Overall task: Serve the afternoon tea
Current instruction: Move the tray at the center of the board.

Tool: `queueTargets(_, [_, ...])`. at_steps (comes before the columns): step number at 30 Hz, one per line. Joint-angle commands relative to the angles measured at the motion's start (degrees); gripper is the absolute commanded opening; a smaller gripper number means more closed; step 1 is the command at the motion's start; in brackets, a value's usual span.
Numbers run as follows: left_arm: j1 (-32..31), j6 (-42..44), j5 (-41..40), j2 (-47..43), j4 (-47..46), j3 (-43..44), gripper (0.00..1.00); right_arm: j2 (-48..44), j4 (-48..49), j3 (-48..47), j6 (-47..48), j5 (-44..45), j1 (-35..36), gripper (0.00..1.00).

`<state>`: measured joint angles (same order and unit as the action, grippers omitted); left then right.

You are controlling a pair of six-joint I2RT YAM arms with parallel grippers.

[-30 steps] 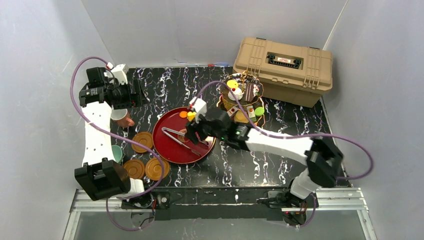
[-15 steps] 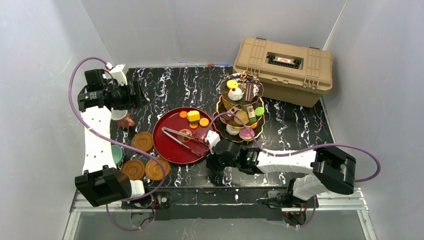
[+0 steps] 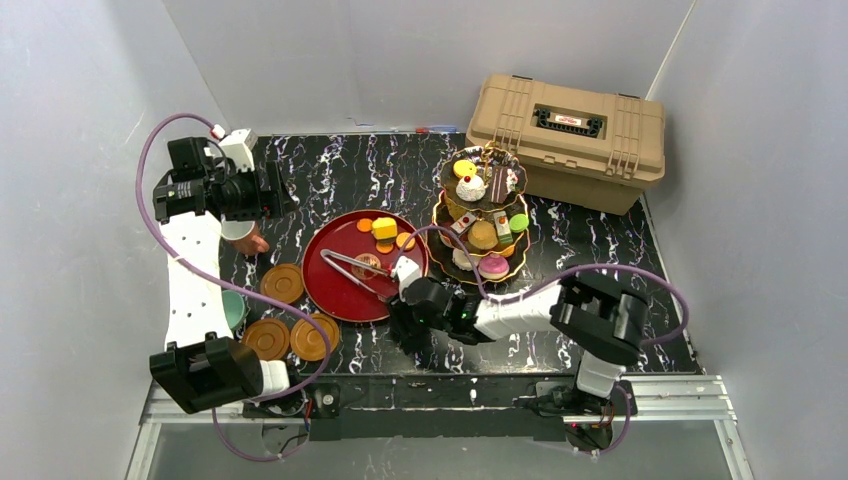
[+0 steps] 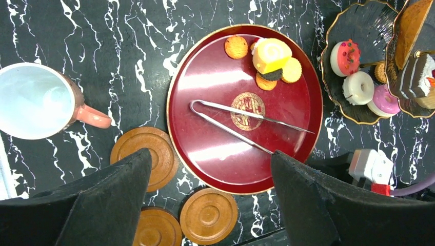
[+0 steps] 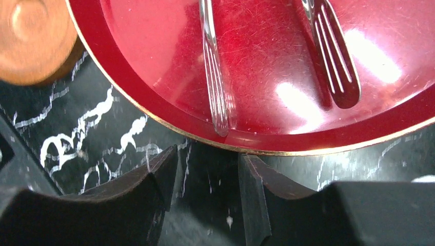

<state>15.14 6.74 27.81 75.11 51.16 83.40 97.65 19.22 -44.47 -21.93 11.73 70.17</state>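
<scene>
The dark three-tier stand point(image 3: 480, 222) with gold rims holds several pastries; its bottom tier point(image 4: 359, 77) carries donuts. A yellow roll cake point(image 4: 271, 54) and cookies lie at the back of the red tray point(image 3: 340, 290). The pinkish cup point(image 4: 36, 100) stands left of the tray, and the teal cup point(image 3: 234, 308) sits under the left arm. Three brown saucers point(image 3: 283, 283) lie near the tray's left front. My left gripper point(image 4: 210, 152) is open and empty, high up, left of the tray. My right gripper point(image 5: 208, 164) is open and empty, low at the tray's near rim point(image 5: 154, 115).
Metal tongs point(image 4: 241, 119) lie across the tray, their tips point(image 5: 218, 102) just ahead of my right fingers. A tan plastic case point(image 3: 568, 140) stands at the back right, behind the stand. The black marble tabletop point(image 3: 350, 170) shows at the back.
My right gripper has drawn back from over the tray to its near rim and dropped low. The yellow roll stays at the tray's back. The left arm has barely moved.
</scene>
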Motion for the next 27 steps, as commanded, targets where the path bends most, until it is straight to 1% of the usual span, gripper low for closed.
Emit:
queueTargets(1, [-0.28, 1.59, 0.03, -2.05, 2.12, 2.7, 0.85, 4.0, 7.43, -5.97, -3.0, 2.75, -2.11, 0.55])
queueTargets(5, [-0.2, 2.49, -0.17, -2.4, 2.57, 2.77, 0.85, 7.5, 10.63, -9.49, -4.22, 3.14, -4.35, 0.56])
queueTargets(10, [-0.19, 3.1, -0.14, -2.83, 2.83, 2.2, 0.85, 13.17, 10.69, -16.7, -3.56, 1.7, -6.95, 0.57])
queueTargets(14, [-0.13, 3.31, 0.05, -2.92, 3.2, 2.28, 0.86, 18.03, 9.9, -23.57, -2.59, 0.45, -8.47, 0.58])
queueTargets(18, [-0.15, 3.43, 0.0, -2.9, 3.57, 2.68, 0.86, 21.42, 6.75, -30.88, 0.19, -0.26, -8.65, 0.61])
queueTargets(20, [-0.13, 3.41, 0.05, -2.94, 3.87, 2.9, 0.86, 20.71, 5.13, -32.32, 1.41, -0.07, -8.65, 0.64])
queueTargets(22, [-0.13, 3.51, 0.11, -3.04, 4.19, 3.06, 0.87, 18.11, 2.24, -33.26, 2.94, 0.16, -8.58, 0.68])
queueTargets(26, [-0.18, 3.41, 0.76, -3.42, 4.39, 2.92, 0.87, 9.27, -7.45, -34.63, 5.85, 0.4, -8.35, 0.77])
queueTargets(27, [-0.12, 3.25, 1.0, -3.54, 4.46, 2.86, 0.87, 6.86, -9.8, -34.85, 6.61, 0.59, -8.3, 0.81])
